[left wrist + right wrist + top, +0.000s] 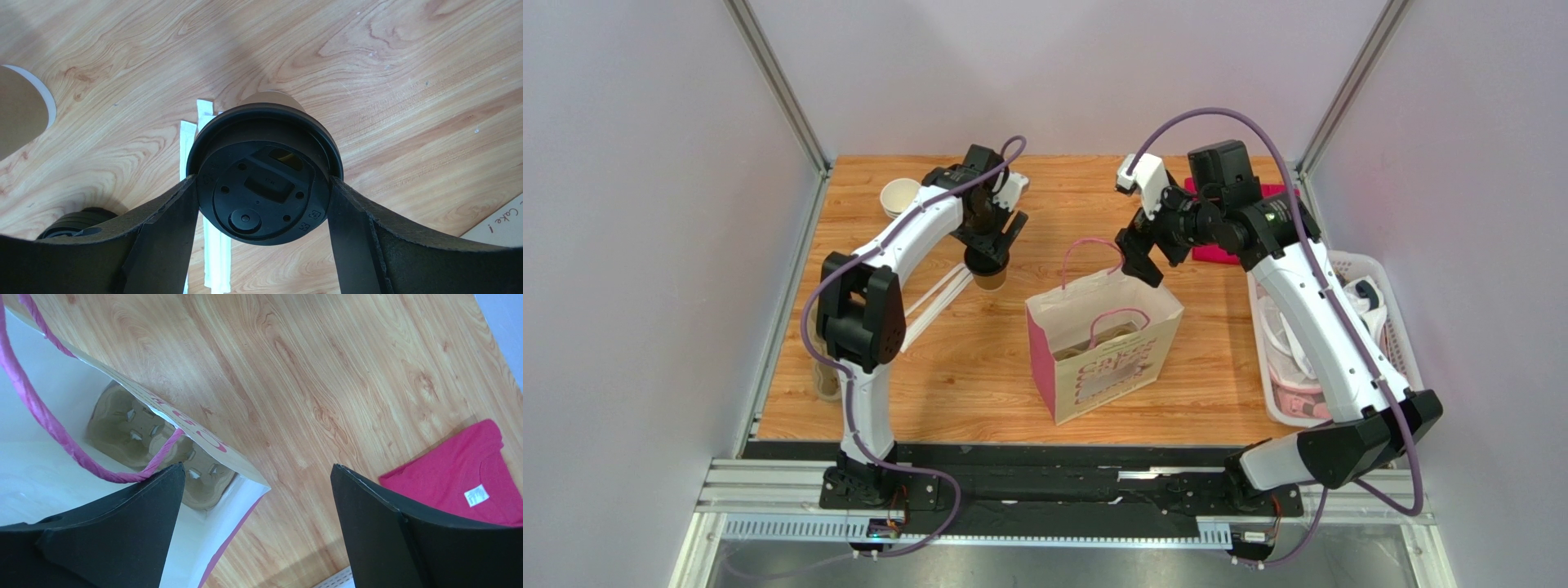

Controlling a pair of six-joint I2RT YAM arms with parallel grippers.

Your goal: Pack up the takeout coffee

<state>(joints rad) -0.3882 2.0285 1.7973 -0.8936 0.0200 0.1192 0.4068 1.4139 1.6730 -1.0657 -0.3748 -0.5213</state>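
Toward the far left of the worktop [1210, 404], your left pincer [990, 262] is clamped on the takeout coffee [264, 184], one finger [166, 233] against each side of its black lid; the brown cup body shows just beyond the lid, and you cannot tell whether its base rests on the wood or hangs above it; white wrapped sticks [205, 122] lie on the wood beneath it, an open brown cup [21, 110] stands off to one side, and a second black lid [73, 223] peeks past the finger; the coffee is outside the cream paper bag [1102, 349], which stands upright mid-worktop to its right with a grey cup carrier [141, 441] at the bottom; your right pincer [258, 471] hangs spread wide and holding nothing at the bag's far corner, one finger over the mouth beside the pink handle [55, 429], the other over bare wood; a pink cloth [460, 478] lies beyond, and a white basket [1382, 276] sits at the right edge.
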